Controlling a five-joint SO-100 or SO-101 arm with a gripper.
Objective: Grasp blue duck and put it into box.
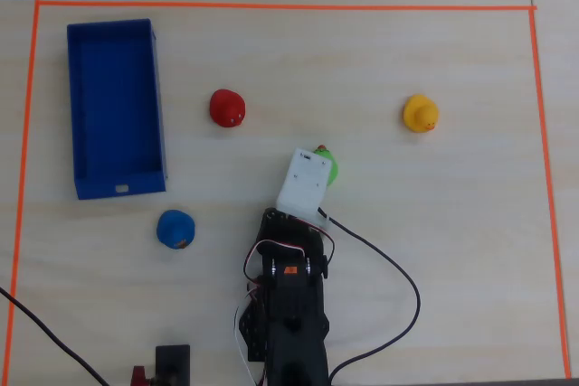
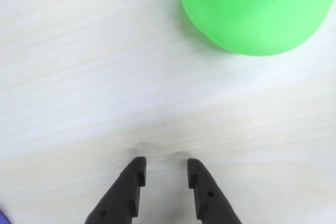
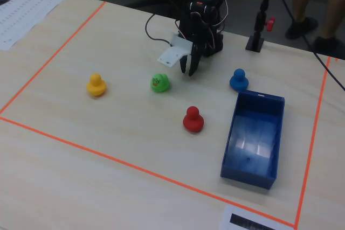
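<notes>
Blue duck (image 1: 175, 229) sits on the table just beside the box (image 1: 116, 108), near its short end. Gripper (image 2: 165, 172) empty, jaws slightly apart, poised just beside green duck (image 2: 254, 9).

Arm folded low, claw (image 2: 165, 167) pointing down, fingers slightly parted, holding nothing

Blue duck (image 1: 175, 229) sits upright on the table — just beside the open box (image 1: 115, 183).
</notes>
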